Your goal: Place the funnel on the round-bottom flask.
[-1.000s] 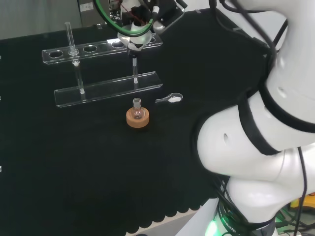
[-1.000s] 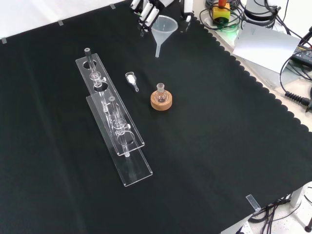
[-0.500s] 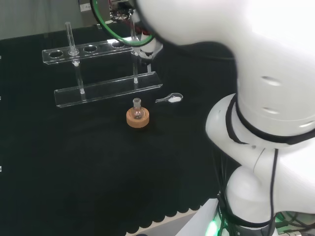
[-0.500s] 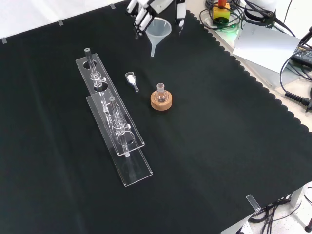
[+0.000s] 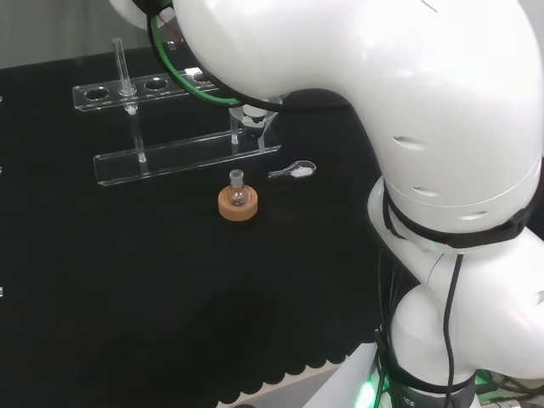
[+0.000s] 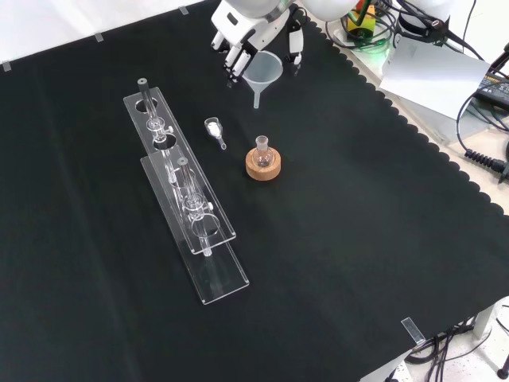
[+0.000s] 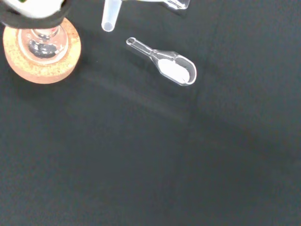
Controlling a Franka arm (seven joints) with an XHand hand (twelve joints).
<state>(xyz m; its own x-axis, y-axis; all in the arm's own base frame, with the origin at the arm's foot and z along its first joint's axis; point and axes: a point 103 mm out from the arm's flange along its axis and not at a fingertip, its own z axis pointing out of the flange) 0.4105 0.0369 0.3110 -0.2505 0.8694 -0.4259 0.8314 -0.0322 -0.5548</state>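
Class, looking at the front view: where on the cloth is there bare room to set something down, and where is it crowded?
Bare: the wide cloth right of and below the cork stand. Crowded: between the rack, scoop, flask and the hand holding the funnel.

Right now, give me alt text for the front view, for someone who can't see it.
The hand holds a clear funnel above black cloth, short of a small flask on a cork ring. A scoop and clear rack lie left.
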